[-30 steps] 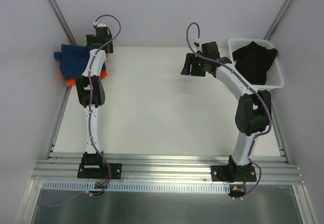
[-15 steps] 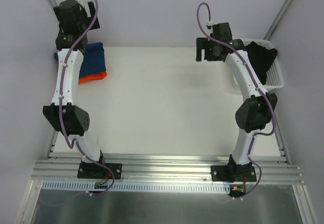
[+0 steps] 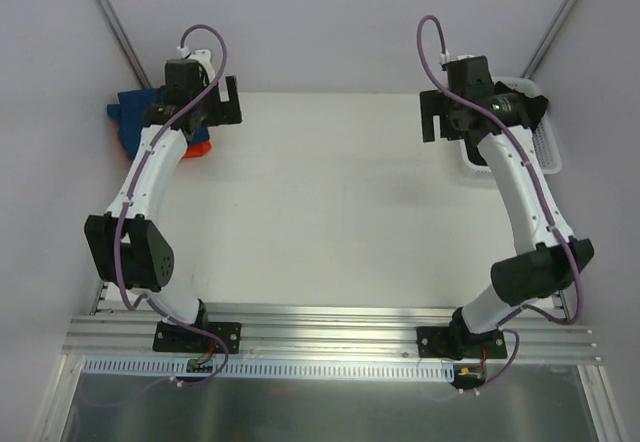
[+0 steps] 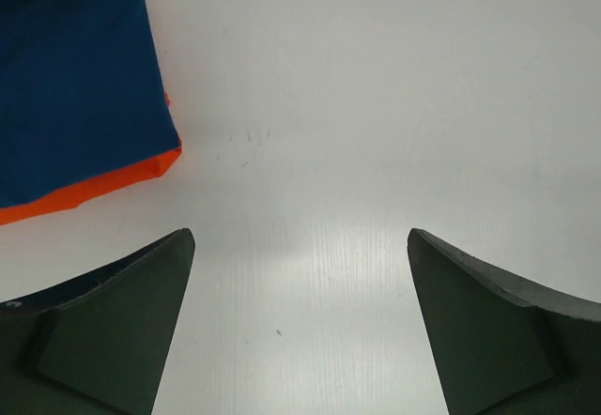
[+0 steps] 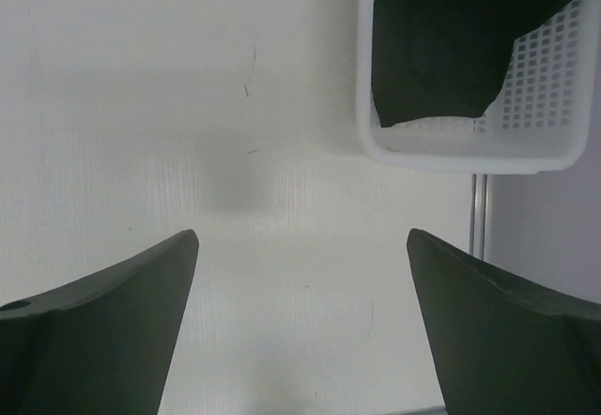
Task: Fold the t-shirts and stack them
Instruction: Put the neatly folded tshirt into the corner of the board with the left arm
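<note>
A folded navy blue t-shirt (image 3: 128,114) lies on a folded orange t-shirt (image 3: 196,149) at the table's far left; its print is not visible. In the left wrist view the navy shirt (image 4: 75,77) fills the top left, with an orange edge (image 4: 94,188) showing under it. My left gripper (image 3: 207,112) hovers just right of the stack, open and empty (image 4: 300,237) over bare table. My right gripper (image 3: 452,122) is open and empty (image 5: 300,237) over bare table, just left of the basket.
A white plastic basket (image 3: 548,154) stands at the far right and holds a dark garment (image 5: 451,39); its near rim (image 5: 460,157) shows in the right wrist view. A metal rail (image 5: 477,213) runs along the table's right edge. Grey walls enclose the back and sides.
My left arm swung from the back left corner to just right of the stack. My right arm moved right, closer to the basket. Both grippers stayed open.
</note>
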Tool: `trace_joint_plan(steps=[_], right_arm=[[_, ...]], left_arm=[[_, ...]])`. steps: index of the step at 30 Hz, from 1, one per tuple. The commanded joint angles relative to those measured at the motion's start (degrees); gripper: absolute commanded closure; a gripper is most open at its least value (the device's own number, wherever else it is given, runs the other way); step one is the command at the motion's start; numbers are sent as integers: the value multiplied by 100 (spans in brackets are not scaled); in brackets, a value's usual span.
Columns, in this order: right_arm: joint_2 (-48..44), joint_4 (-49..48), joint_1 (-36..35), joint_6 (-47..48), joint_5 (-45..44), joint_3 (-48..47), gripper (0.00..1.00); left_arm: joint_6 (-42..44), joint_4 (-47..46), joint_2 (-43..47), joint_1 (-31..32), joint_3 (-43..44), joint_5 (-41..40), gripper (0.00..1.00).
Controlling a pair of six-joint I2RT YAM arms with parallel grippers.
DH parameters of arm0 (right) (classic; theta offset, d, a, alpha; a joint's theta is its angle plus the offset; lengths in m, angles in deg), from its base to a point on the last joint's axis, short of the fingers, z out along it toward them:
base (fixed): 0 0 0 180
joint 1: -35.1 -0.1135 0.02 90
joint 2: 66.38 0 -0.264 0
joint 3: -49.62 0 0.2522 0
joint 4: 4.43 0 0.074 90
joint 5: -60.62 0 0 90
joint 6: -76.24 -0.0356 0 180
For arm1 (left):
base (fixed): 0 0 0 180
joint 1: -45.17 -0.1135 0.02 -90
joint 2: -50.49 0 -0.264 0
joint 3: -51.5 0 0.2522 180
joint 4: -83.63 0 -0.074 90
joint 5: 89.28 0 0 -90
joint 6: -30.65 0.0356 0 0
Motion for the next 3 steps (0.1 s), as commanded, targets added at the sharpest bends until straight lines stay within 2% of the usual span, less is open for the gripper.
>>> trace_joint_plan(steps=[1,3], right_arm=[[-746,75,48,150,-18,218,0],[-1105,-31,232,-70,385,438,0]], left_arm=[[369,-166,352,-34,96,322,2],[765,-140,282,-34,113,270,1]])
